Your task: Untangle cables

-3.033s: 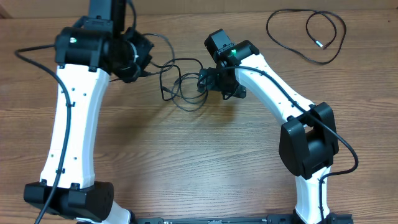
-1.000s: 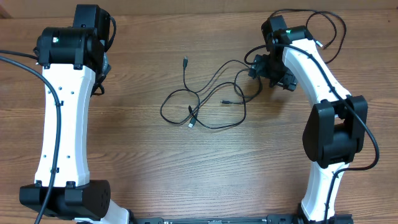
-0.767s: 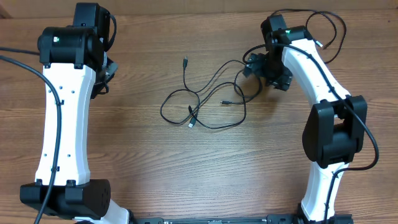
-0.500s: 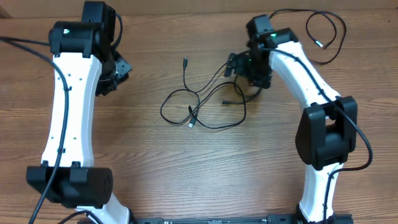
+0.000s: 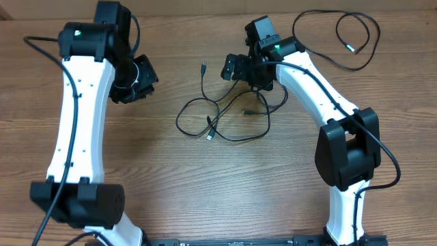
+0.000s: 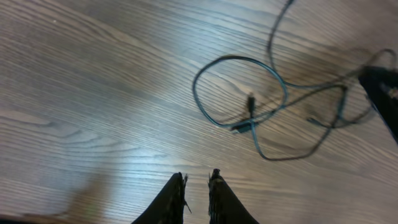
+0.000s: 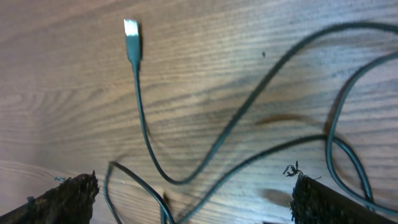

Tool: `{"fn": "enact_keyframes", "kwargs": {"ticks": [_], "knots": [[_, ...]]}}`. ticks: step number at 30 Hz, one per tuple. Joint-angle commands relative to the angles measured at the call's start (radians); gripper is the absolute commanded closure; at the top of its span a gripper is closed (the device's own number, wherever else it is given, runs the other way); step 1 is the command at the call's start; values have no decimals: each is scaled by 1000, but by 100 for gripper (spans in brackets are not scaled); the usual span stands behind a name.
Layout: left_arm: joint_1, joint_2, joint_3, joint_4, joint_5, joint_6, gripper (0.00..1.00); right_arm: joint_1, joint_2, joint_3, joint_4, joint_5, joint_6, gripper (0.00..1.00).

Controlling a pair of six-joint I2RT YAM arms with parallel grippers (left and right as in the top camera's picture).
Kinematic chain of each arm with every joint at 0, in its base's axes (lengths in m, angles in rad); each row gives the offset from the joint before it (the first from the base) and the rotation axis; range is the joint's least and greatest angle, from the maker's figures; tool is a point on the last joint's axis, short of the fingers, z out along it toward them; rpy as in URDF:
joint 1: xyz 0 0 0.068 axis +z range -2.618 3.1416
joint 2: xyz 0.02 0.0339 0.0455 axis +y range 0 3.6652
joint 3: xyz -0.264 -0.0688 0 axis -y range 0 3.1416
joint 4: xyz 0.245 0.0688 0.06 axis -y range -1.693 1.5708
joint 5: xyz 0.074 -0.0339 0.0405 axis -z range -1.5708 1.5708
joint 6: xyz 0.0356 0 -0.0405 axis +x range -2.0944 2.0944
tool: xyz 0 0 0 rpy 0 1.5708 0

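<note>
Jaws of the right gripper stand spread wide above the strands and grip nothing. Those of the left gripper are drawn almost together, with only a slit between them, and are also empty. Everything rests on the wood-grain tabletop. The left arm hangs over bare wood left of the work, while the right arm reaches over the far right edge of the tangle of cables, which lies mid-table between the grippers. One separate cable loops alone at the far right, well apart. A loose plug lies at the tangle's far side. The step in hand looks like choosing a strand. It would go best with the right jaws lowered onto the strand leading to that free plug, clear of crossings. The left jaws should open to pin the left loop, then both draw apart slowly.
</note>
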Motion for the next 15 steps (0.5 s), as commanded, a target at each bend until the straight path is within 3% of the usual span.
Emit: {"fn": "enact_keyframes", "kwargs": {"ticks": [1, 7, 15], "knots": [[-19, -148, 13, 1, 37, 43, 82, -7, 5, -3, 26, 3, 61, 0], [-61, -258, 13, -17, -47, 42, 76, 1, 11, -4, 20, 93, 180, 1], [-69, -255, 12, -55, -72, 42, 27, 13, 69, -4, 34, 104, 272, 4]]}}
